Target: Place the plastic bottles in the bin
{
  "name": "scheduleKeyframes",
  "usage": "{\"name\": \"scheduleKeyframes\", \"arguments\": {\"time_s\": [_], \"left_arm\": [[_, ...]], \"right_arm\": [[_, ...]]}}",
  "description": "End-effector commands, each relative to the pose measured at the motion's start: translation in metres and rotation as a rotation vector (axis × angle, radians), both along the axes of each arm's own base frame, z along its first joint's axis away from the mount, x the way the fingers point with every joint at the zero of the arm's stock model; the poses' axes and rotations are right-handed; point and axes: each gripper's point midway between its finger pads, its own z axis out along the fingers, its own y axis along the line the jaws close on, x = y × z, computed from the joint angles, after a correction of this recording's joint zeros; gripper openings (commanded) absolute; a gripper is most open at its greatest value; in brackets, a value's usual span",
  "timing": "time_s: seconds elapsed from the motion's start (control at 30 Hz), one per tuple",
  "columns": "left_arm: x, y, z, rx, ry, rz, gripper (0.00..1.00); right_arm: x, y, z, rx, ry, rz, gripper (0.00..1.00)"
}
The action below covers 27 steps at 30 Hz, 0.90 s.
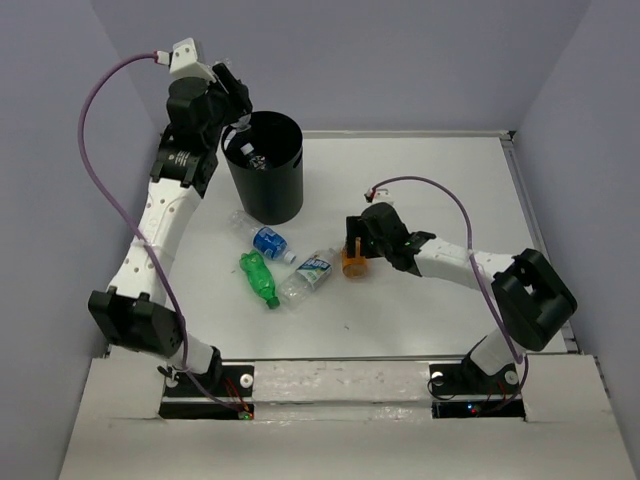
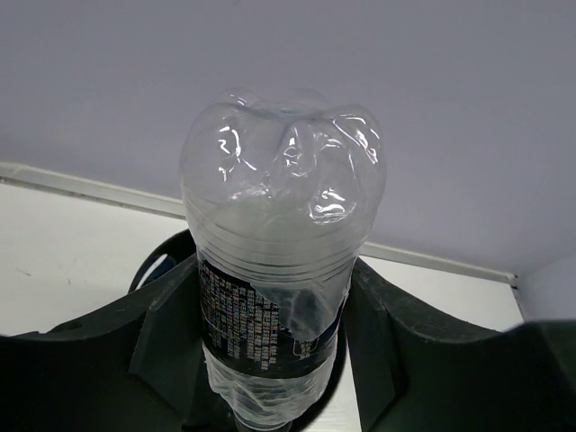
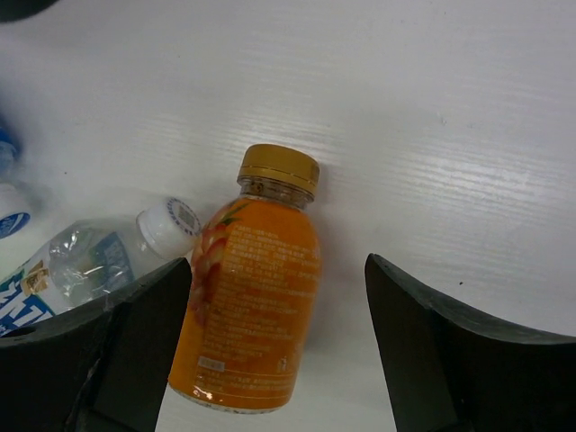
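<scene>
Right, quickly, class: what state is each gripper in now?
Left gripper: shut on the clear bottle.
Right gripper: open, straddling the orange bottle.

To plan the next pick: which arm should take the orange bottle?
Right: the right tool straddles the orange bottle on the table, jaws open. The left tool is shut on a clear bottle by the bin.

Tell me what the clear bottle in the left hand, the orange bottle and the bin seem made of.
The clear bottle: thin glossy plastic, by its highlights and dented moulded base. The orange bottle: likely plastic under a printed orange wrap; its cap is dull gold, material unclear. The bin: smooth black, probably plastic.
</scene>
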Motion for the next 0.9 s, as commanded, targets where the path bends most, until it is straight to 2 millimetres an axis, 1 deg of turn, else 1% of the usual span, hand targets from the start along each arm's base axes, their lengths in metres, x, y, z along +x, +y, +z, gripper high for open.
{"name": "scheduleKeyframes", "arguments": {"time_s": [0.0, 0.03, 0.07, 0.1, 0.13, 0.17, 0.23, 0.3, 0.33, 0.37, 0.4, 0.43, 0.47, 0.53, 0.57, 0.67, 0.7, 0.73, 0.77, 0.8, 0.83, 0.87], "left_arm": [[0.031, -0.001, 0.019, 0.041, -0.095, 0.056, 0.48], [0.036, -0.001, 0.022, 0.048, -0.119, 0.074, 0.48], [0.041, 0.004, 0.019, 0.078, -0.120, 0.112, 0.48], [0.051, 0.002, 0.010, 0.089, -0.116, 0.121, 0.48], [0.055, 0.001, 0.003, 0.100, -0.101, 0.128, 0.48], [0.060, 0.001, 0.001, 0.102, -0.112, 0.135, 0.48], [0.070, -0.003, -0.013, 0.108, -0.103, 0.133, 0.50], [0.073, -0.010, -0.020, 0.110, -0.106, 0.129, 0.52], [0.074, -0.013, -0.033, 0.125, -0.091, 0.125, 0.54], [0.074, -0.018, -0.034, 0.125, -0.100, 0.126, 0.59], [0.074, -0.020, -0.045, 0.134, -0.085, 0.124, 0.63], [0.074, -0.021, -0.048, 0.134, -0.083, 0.124, 0.68], [0.073, -0.022, -0.050, 0.132, -0.084, 0.123, 0.76], [0.072, -0.021, -0.060, 0.133, -0.068, 0.126, 0.82], [0.071, -0.021, -0.061, 0.133, -0.067, 0.128, 0.87], [0.064, -0.018, -0.060, 0.136, -0.067, 0.125, 0.92], [0.062, -0.019, -0.059, 0.135, -0.069, 0.122, 0.95], [0.056, -0.017, -0.051, 0.132, -0.080, 0.122, 0.96], [0.053, -0.016, -0.050, 0.136, -0.070, 0.122, 0.96], [0.048, -0.014, -0.045, 0.138, -0.070, 0.120, 0.96], [0.040, -0.012, -0.029, 0.127, -0.093, 0.120, 0.96], [0.032, -0.011, -0.028, 0.131, -0.075, 0.113, 0.96]], "right_arm": [[-0.002, 0.005, -0.006, -0.027, 0.031, 0.029, 0.79], [-0.003, 0.005, -0.009, -0.033, 0.039, 0.032, 0.78], [-0.005, 0.004, -0.011, -0.041, 0.050, 0.042, 0.77], [-0.008, 0.005, -0.014, -0.040, 0.063, 0.054, 0.77], [-0.010, 0.005, -0.015, -0.041, 0.069, 0.060, 0.77], [-0.011, 0.005, -0.017, -0.042, 0.076, 0.064, 0.77], [-0.014, 0.004, -0.020, -0.049, 0.085, 0.068, 0.78], [-0.015, 0.002, -0.023, -0.062, 0.092, 0.072, 0.79], [-0.015, 0.001, -0.024, -0.069, 0.093, 0.072, 0.80], [-0.016, 0.000, -0.027, -0.078, 0.103, 0.071, 0.80], [-0.016, 0.000, -0.028, -0.084, 0.104, 0.073, 0.80], [-0.015, -0.003, -0.028, -0.095, 0.102, 0.063, 0.80], [-0.014, -0.005, -0.029, -0.103, 0.101, 0.055, 0.80], [-0.010, -0.009, -0.027, -0.126, 0.082, 0.040, 0.78], [-0.009, -0.011, -0.027, -0.139, 0.078, 0.032, 0.78], [0.001, -0.017, -0.023, -0.176, 0.052, 0.015, 0.79], [0.002, -0.017, -0.021, -0.182, 0.052, 0.023, 0.79], [0.004, -0.015, -0.018, -0.181, 0.046, 0.024, 0.77], [0.006, -0.015, -0.016, -0.181, 0.041, 0.024, 0.75], [0.009, -0.019, -0.014, -0.186, 0.036, 0.013, 0.72], [0.011, -0.021, -0.007, -0.189, 0.016, 0.001, 0.64], [0.013, -0.022, -0.001, -0.188, 0.002, -0.007, 0.58]]}}
